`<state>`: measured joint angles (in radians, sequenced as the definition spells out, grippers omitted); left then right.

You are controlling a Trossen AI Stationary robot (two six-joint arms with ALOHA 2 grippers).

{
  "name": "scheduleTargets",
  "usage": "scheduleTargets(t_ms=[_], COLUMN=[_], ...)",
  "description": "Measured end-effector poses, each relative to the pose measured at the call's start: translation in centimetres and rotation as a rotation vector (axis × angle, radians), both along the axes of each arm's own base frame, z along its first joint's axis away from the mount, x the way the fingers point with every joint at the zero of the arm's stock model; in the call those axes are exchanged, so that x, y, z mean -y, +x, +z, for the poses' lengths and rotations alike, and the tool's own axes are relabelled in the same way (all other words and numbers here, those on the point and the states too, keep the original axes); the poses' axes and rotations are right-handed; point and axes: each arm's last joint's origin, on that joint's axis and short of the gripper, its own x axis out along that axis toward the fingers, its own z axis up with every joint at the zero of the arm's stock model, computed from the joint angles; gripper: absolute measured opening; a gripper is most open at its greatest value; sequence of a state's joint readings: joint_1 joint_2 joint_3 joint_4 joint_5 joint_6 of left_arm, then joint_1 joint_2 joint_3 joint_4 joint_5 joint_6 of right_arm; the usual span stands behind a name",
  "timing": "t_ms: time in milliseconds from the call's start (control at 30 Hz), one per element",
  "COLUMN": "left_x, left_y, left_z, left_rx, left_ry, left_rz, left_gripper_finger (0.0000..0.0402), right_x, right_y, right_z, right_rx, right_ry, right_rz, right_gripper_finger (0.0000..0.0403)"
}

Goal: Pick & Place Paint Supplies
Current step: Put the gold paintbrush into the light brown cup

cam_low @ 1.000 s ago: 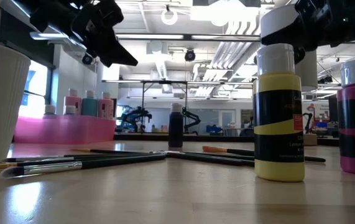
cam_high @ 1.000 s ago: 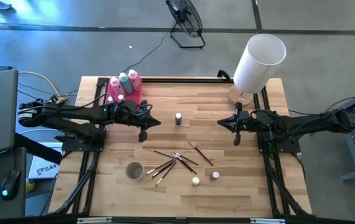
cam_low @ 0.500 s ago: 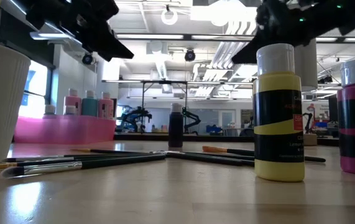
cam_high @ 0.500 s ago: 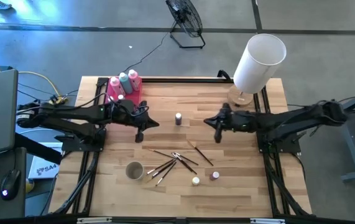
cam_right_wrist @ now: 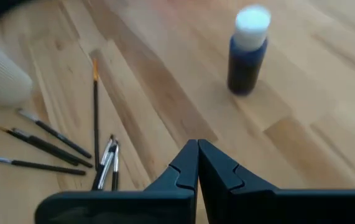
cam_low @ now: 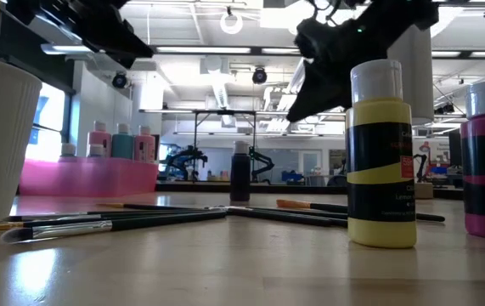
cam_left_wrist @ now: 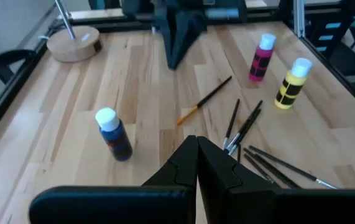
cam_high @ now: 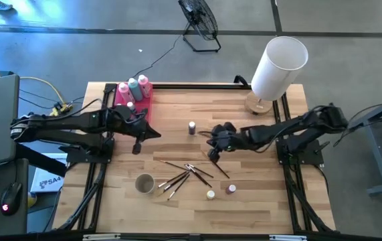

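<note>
Thin dark-handled brushes (cam_high: 186, 173) lie scattered mid-table, one orange-tipped brush (cam_left_wrist: 204, 100) apart from them. A blue paint pot (cam_high: 192, 127) stands upright behind them; a yellow pot (cam_high: 210, 195) and a pink pot (cam_high: 231, 189) stand nearer the front. Several squeeze bottles (cam_high: 133, 87) stand in the pink tray (cam_high: 144, 106) at the far left. My right gripper (cam_high: 211, 155) hangs shut above the table, right of the blue pot (cam_right_wrist: 247, 53), slanting down. My left gripper (cam_high: 136, 148) hovers shut near the tray. Both hold nothing.
A white ribbed cup (cam_high: 144, 183) stands left of the brushes. The big white lampshade (cam_high: 279, 65) on its round wooden base (cam_high: 258, 104) occupies the far right corner. Bare wood lies between the tray and the blue pot.
My right gripper has swung from the table's right side toward the middle, tipping its fingers downward and rolling, and now hangs by the blue pot. My left gripper has drawn back toward the left edge and risen a little. Both stayed shut. No object has moved.
</note>
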<state>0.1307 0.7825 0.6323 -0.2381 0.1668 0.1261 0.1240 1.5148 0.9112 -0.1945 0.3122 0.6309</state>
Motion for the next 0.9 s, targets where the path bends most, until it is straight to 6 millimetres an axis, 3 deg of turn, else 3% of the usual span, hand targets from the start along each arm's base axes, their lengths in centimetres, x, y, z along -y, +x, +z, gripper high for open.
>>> scheduleTargets(t_ms=[233, 433, 633, 900], left_x=[0.1, 0.1, 0.1, 0.2], left_y=[-0.8, -1.0, -1.1, -1.1], left_z=[0.6, 0.3, 0.1, 0.0], left_rx=[0.038, -0.003, -0.024, -0.030], left_ry=[0.005, -0.005, -0.009, -0.012], left_rz=[0.000, 0.003, 0.002, -0.005], left_gripper_finger=[0.0003, 0.0003, 0.0003, 0.0003], right_x=[-1.8, -2.0, -1.8, -1.6], right_y=[3.2, 4.9, 5.4, 5.3], right_z=[-0.2, -1.4, -3.7, -3.9], right_rx=[-0.086, -0.139, -0.223, -0.253], right_ry=[-0.005, -0.020, 0.024, -0.006], right_rz=[-0.013, -0.086, -0.060, -0.012], right_gripper_finger=[0.0002, 0.0002, 0.0002, 0.0007])
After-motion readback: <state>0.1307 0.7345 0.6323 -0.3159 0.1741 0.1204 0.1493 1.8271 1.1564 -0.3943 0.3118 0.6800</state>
